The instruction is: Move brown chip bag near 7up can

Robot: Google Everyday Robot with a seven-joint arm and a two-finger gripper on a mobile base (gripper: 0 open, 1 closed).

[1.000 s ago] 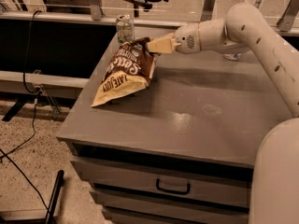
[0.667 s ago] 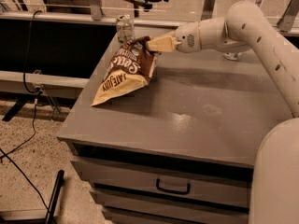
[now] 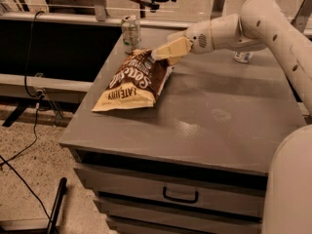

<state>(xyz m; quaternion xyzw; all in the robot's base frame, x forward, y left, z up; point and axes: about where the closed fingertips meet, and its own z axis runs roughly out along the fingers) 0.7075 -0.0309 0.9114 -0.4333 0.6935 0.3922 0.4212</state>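
Observation:
The brown chip bag (image 3: 132, 80) lies flat on the grey cabinet top (image 3: 219, 116) near its back left, with "LATE JULY" lettering toward the front. The 7up can (image 3: 130, 33) stands upright just behind the bag's top edge, a short gap away. My gripper (image 3: 161, 55) reaches in from the right, its cream fingers (image 3: 173, 48) spread open on the bag's upper right edge, low over the surface. The can is to the upper left of the fingertips.
A clear plastic bottle (image 3: 242, 56) stands at the back right, partly hidden behind my arm (image 3: 263, 18). The cabinet has drawers with a handle (image 3: 180, 196) below. The left edge drops to the floor, where cables (image 3: 29, 130) run. A railing lies behind.
The gripper has opened and the bag lies flatter; the gripper stays at the bag's upper edge and the bag and can keep their places.

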